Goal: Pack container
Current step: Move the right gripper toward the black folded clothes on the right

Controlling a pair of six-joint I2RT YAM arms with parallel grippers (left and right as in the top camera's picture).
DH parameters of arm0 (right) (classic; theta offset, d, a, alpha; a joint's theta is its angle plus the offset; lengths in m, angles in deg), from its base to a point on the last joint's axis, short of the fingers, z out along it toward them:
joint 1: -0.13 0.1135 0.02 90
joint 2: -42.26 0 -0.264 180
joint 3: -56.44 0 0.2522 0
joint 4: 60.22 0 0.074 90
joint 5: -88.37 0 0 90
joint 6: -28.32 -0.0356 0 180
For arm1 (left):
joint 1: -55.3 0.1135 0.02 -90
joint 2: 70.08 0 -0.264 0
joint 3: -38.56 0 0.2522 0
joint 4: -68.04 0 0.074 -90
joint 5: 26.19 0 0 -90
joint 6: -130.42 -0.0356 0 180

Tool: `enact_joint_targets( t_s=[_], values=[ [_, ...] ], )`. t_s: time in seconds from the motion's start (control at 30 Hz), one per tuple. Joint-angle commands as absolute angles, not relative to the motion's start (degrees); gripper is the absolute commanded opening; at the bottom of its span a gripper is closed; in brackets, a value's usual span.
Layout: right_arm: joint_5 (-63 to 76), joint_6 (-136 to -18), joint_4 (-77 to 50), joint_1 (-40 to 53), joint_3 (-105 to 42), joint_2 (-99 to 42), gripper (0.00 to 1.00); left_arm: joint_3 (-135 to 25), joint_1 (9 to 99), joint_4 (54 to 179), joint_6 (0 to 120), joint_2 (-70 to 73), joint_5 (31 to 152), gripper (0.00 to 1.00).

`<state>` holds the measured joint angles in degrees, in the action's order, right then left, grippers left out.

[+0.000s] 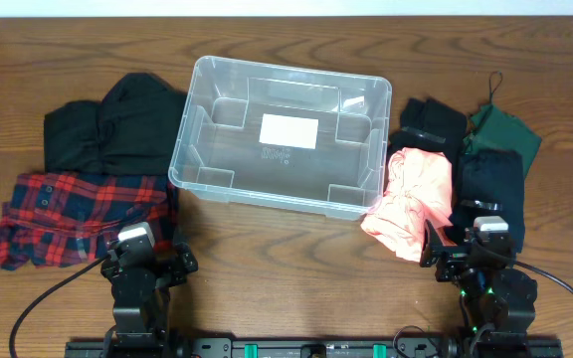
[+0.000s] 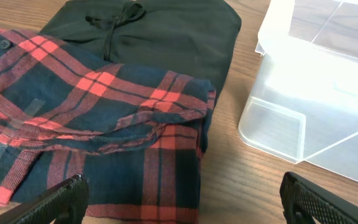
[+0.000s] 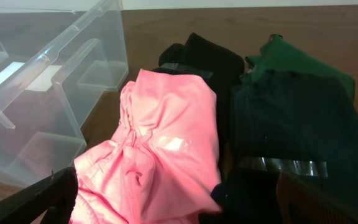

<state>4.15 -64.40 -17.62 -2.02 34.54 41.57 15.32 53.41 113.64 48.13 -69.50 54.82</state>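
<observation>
Brown wooden table [image 1: 286, 288] carried everything in view. Near its middle, toward the far edge, stood the clear plastic container [image 1: 195, 149], upright, with a white label [image 1: 288, 130] flat on its floor. It sat between 2 groups of folded clothes.

On the left side lay a black garment [image 1: 117, 124], its edge just beside the container's left wall. A red and dark plaid shirt [image 1: 73, 214] lay in front of it, overlapping its near edge. The left gripper [image 2: 182, 183] hovered low over the plaid shirt's near right corner with its 2 fingers [image 2: 61, 199] spread wide apart and nothing between them.

On the right side a pink garment [image 1: 414, 194] lay crumpled just beside the container's near right corner. Behind it was another black piece [image 1: 431, 119], and to its right a dark navy garment [image 1: 490, 184] partly covered a green one [image 1: 510, 129]. Strips of clear tape [image 3: 281, 165] showed on the navy garment in the right wrist view. The right gripper [image 3: 176, 183] sat at the near edge of the pink and navy pieces, its fingers [image 3: 58, 196] likewise held wide apart and gripping nothing.

Both arms were near the front edge of the table, well apart from each other.
</observation>
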Motion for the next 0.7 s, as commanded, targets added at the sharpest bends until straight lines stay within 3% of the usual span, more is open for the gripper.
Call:
enact_joint_targets(
  t_s=[0.0,0.5,0.67],
  values=[
    [4.41,-63.74,-17.75,-1.71,34.76,41.88,0.99,16.28,53.52,113.4,48.02,-69.9,54.78,0.98],
    [4.61,-64.01,-18.08,-1.71,34.76,41.88,0.99,16.28,53.52,113.4,48.02,-69.9,54.78,0.98],
    [14.16,-73.8,-19.0,-1.71,34.78,41.88,0.99,16.28,53.52,113.4,48.02,-69.9,54.78,0.98]
  ],
)
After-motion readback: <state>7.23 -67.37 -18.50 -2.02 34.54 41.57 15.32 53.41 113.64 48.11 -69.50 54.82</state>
